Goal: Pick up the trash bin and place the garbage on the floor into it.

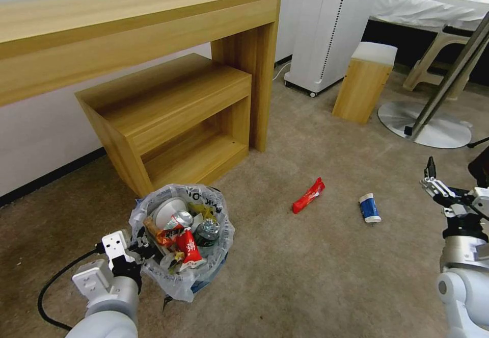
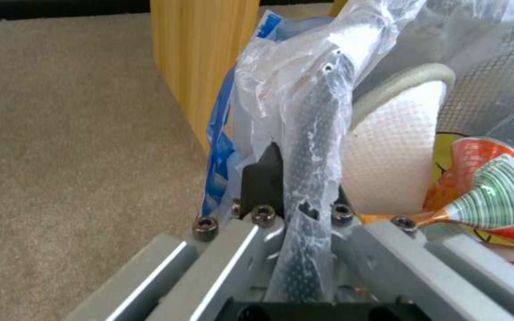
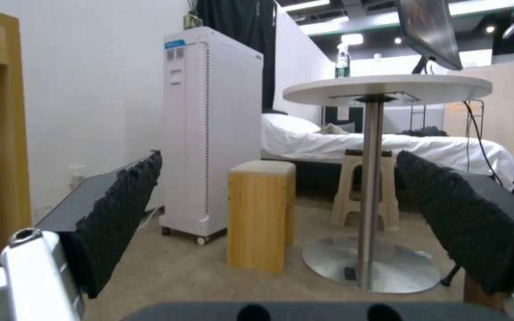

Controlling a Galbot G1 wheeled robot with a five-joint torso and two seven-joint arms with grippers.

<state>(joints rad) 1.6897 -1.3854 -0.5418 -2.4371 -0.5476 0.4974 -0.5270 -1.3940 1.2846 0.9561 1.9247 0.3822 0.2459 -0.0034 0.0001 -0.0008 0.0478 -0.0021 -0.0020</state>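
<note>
Nearest the head camera, the left gripper (image 1: 133, 249) is clamped on the rim of the trash bin (image 1: 204, 277). The left wrist view shows its fingers (image 2: 263, 178) pinching the mesh rim and the crinkly plastic bag (image 2: 281, 80) between them. The bin sits low on the robot's left, over the beige carpet (image 1: 305, 277), just in front of the low wooden shelf unit (image 1: 173, 119). It is packed with garbage: a white slipper (image 1: 168, 210), a crushed can (image 1: 179, 221), red wrappers (image 1: 189, 249) and a plastic bottle (image 1: 208, 230).

On the robot's right, the right gripper (image 1: 433, 177) hangs above the carpet with its fingers (image 3: 120, 209) spread wide and nothing between them.

Farther out on the carpet, between the two arms, lie a red wrapper (image 1: 308, 196) and a blue-white paper cup (image 1: 369, 208) on its side, near each other but apart, both well away from the bin.

Beyond them stand a small wooden stool (image 1: 362, 83), a white upright appliance (image 1: 331, 27) against the wall, and the round metal base of a pedestal table (image 1: 425, 124). A long wooden desk (image 1: 132, 27) spans above the shelf unit.
</note>
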